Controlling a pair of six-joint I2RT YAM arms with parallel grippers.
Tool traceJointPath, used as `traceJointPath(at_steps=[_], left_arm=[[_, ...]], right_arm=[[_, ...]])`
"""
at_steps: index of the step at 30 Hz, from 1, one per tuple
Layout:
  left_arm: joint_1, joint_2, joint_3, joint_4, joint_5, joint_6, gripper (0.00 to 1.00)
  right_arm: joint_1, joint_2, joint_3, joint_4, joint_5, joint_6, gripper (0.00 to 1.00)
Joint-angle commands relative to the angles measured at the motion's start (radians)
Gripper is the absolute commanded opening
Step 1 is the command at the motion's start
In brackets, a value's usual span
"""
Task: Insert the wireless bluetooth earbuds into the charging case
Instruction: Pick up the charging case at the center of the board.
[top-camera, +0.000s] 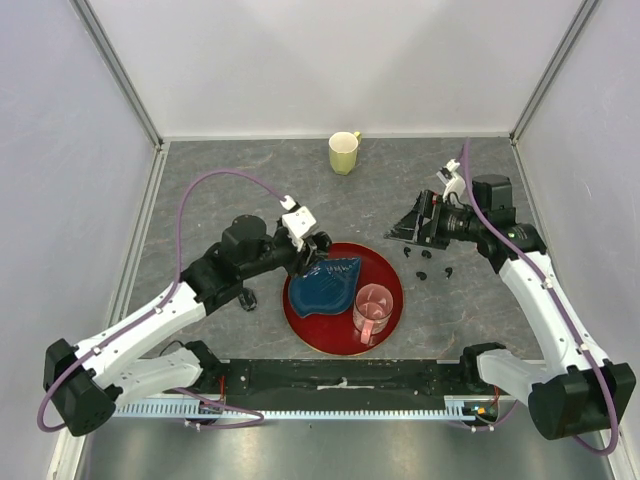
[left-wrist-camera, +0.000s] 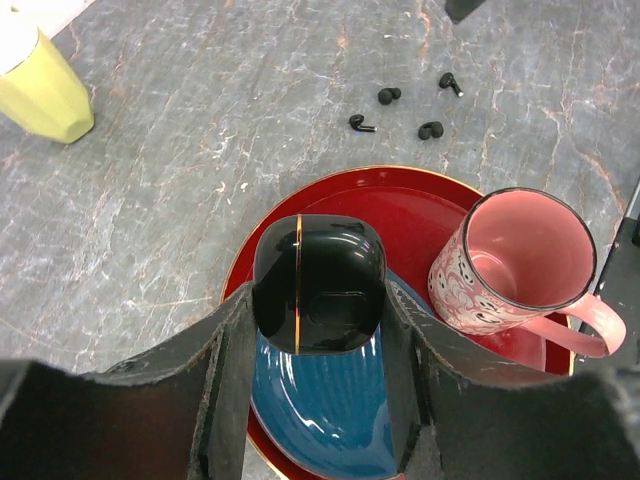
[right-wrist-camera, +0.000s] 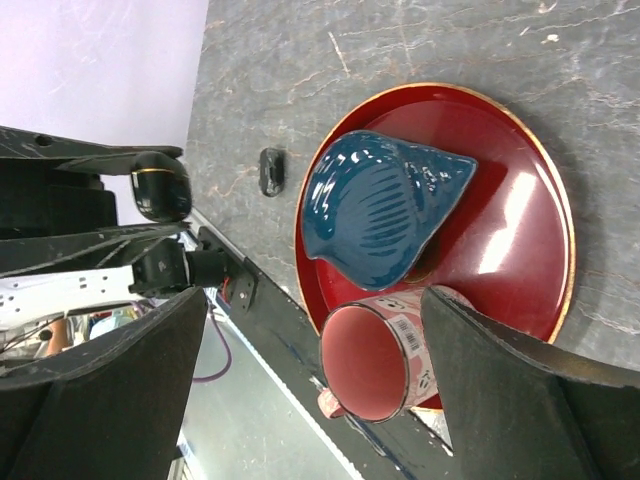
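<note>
Crowding the red plate (left-wrist-camera: 400, 215): blue dish (left-wrist-camera: 320, 410), pink mug (left-wrist-camera: 520, 260); earbuds (left-wrist-camera: 388, 96) lying loose beyond. Left gripper (left-wrist-camera: 318, 340) pinching black case (left-wrist-camera: 320, 270); right gripper (right-wrist-camera: 312, 300) gaping wide, apparently holding nothing.

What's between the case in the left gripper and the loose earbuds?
In the left wrist view, only the rim of the red plate and bare grey table separate the case from the earbuds; the pink mug stands aside.
</note>
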Motion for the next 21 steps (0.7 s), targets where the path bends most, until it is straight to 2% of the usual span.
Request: traceJointPath(at_steps=[1, 11, 21], left_arm=[[-0.064, 0.024, 0.063, 0.049, -0.060, 0.112, 0.02], [-0.192, 0.107, 0.129, 0.043, -0.166, 0.156, 0.02], [-0.238, 0.139, 0.152, 0.045, -0.203, 0.176, 0.02]], right_arm=[[0.033, -0.015, 0.056, 0.073, -0.032, 0.046, 0.92], [0.159, 0.019, 0.107, 0.078, 0.049, 0.063, 0.85], [0.296, 0.048, 0.113, 0.102, 0.135, 0.091, 0.77]])
